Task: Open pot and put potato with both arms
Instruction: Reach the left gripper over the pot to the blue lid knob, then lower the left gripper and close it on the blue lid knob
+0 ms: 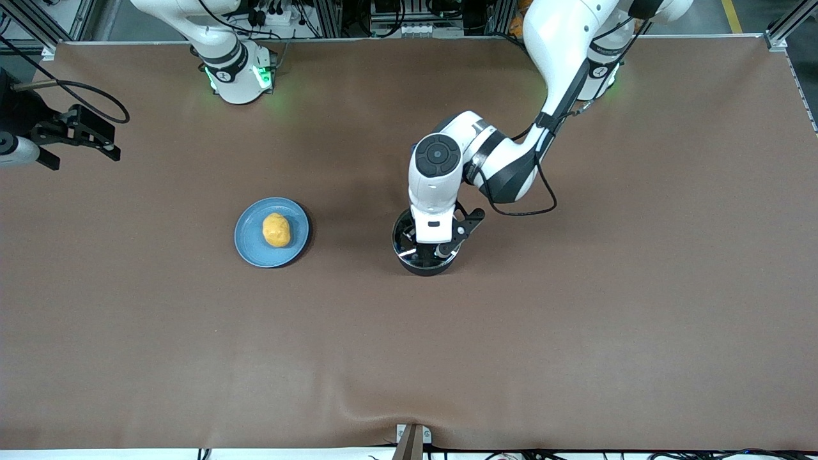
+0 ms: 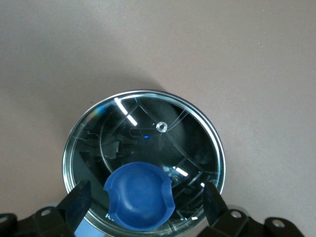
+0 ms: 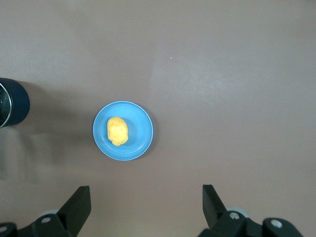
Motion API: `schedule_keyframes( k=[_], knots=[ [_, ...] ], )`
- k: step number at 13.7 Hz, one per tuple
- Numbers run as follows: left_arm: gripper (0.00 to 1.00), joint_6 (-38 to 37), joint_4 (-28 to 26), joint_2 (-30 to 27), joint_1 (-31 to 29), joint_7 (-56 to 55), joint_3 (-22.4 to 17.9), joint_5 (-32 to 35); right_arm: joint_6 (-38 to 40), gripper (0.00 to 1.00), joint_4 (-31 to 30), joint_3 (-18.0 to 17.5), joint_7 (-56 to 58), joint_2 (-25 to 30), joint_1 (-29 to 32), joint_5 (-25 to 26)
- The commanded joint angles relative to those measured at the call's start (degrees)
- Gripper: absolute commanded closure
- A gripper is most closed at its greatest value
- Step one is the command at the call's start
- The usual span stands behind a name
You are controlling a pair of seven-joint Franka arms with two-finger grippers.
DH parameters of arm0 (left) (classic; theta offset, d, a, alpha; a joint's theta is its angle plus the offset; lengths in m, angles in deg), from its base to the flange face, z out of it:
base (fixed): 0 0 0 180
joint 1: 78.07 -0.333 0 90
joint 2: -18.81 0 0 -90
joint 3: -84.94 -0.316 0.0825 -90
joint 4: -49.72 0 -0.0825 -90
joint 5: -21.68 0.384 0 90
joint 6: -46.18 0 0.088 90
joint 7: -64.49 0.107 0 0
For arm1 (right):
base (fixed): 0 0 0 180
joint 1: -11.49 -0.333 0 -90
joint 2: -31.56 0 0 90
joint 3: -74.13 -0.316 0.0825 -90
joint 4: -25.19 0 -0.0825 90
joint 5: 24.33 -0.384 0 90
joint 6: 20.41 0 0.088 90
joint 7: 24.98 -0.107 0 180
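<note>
The black pot [image 1: 422, 267] stands mid-table with its glass lid [image 2: 143, 138] on. My left gripper [image 1: 434, 246] is right above the lid, open, with one finger on each side of the blue knob [image 2: 140, 195] and apart from it. The pot's handle is hidden under the arm in the front view. The yellow-orange potato [image 1: 276, 230] lies on a flat blue plate [image 1: 252, 246], beside the pot toward the right arm's end. My right gripper [image 1: 96, 137] hangs open and empty, high over the right arm's end of the table. Its wrist view shows the potato [image 3: 117, 131] and the pot's edge [image 3: 12, 102].
The brown mat [image 1: 575, 332] covers the whole table. The left arm's elbow [image 1: 505, 166] and its cable hang over the mat beside the pot. The two arm bases stand along the edge farthest from the front camera.
</note>
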Motion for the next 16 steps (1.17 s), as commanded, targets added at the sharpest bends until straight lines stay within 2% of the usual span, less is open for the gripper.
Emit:
schedule_keyframes(
  k=[1, 8, 14, 16],
  knots=[
    [0.00, 0.5, 1.8, 1.9, 1.7, -1.9, -0.6, 1.3, 0.0, 0.00, -0.1, -0.1, -0.4, 0.4, 0.1, -1.0],
    [0.02, 0.5, 1.8, 2.1, 1.7, -1.9, -0.9, 1.3, 0.0, 0.00, -0.1, -0.1, -0.3, 0.4, 0.1, -1.0],
    [0.14, 0.5, 1.7, 2.6, 1.6, -3.5, -0.9, 1.3, 0.0, 0.00, -0.1, -0.1, -0.3, 0.4, 0.1, -1.0],
    [0.23, 0.5, 1.7, 2.6, 1.5, -4.0, -0.9, 1.3, 0.0, 0.00, -0.1, -0.1, -0.3, 0.4, 0.2, -1.0]
  ],
)
